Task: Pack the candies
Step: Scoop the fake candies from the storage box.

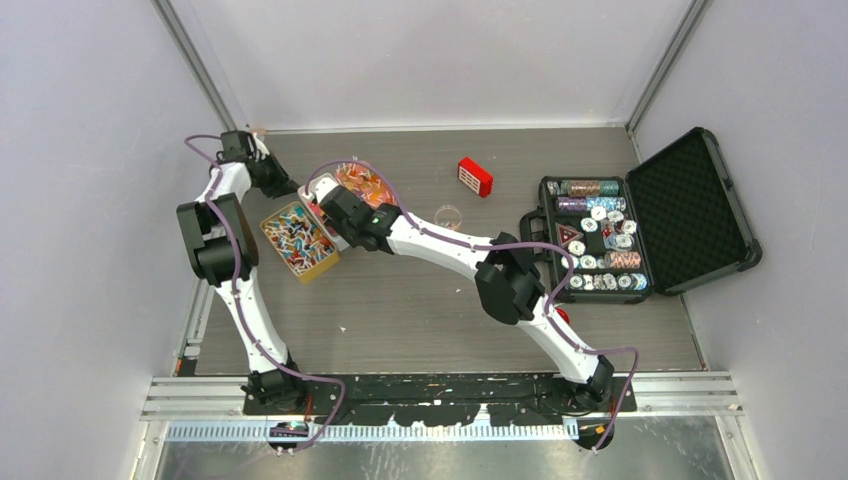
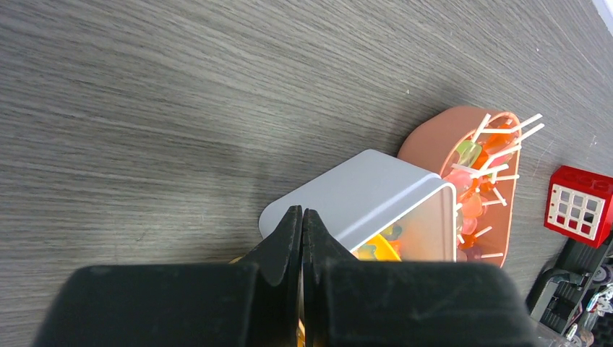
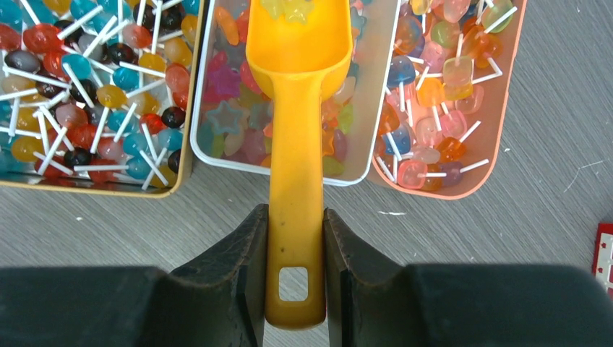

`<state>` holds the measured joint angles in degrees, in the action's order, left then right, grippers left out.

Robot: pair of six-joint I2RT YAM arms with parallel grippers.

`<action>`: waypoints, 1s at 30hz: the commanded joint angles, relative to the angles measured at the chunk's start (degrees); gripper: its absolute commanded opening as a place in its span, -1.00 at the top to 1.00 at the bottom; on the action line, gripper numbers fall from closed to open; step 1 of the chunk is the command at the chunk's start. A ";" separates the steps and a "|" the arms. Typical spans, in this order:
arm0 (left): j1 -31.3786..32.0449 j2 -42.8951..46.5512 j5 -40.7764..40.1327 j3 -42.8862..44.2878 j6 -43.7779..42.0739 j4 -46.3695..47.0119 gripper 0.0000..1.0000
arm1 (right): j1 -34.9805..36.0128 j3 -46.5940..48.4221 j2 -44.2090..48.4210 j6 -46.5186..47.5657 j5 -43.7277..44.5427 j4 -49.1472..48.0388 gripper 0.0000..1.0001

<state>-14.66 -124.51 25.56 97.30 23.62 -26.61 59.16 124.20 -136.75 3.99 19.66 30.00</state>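
Note:
Star-shaped gummy candies in many colours fill a white tray. My right gripper is shut on the handle of a yellow scoop. The scoop's bowl hangs over that tray with a few yellow gummies in it. In the top view the right gripper sits at the white tray. My left gripper is shut with nothing seen between its fingers, its tips right by the white tray's outer wall. It shows behind the trays in the top view.
A yellow tray of lollipops lies left of the white tray, an orange tray of lollipops on its right. Further right stand a small red box, a small clear cup and an open black case of poker chips.

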 commanded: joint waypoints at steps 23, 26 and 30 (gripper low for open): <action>0.23 -0.25 3.88 0.58 0.44 -1.69 1.00 | -2.19 -20.47 10.02 -7.37 -0.35 -25.43 1.00; 0.20 -0.29 3.43 1.02 0.23 -2.26 1.00 | -2.46 -23.17 11.29 -7.55 -0.67 -28.41 1.00; 0.19 -0.47 3.01 1.60 0.20 -2.74 1.00 | -2.47 -25.78 12.76 -6.69 -0.98 -31.80 1.00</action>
<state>-14.66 -124.97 27.24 97.27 23.83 -27.20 57.01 100.53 -128.88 -2.07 18.46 4.47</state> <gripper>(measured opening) 0.007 0.334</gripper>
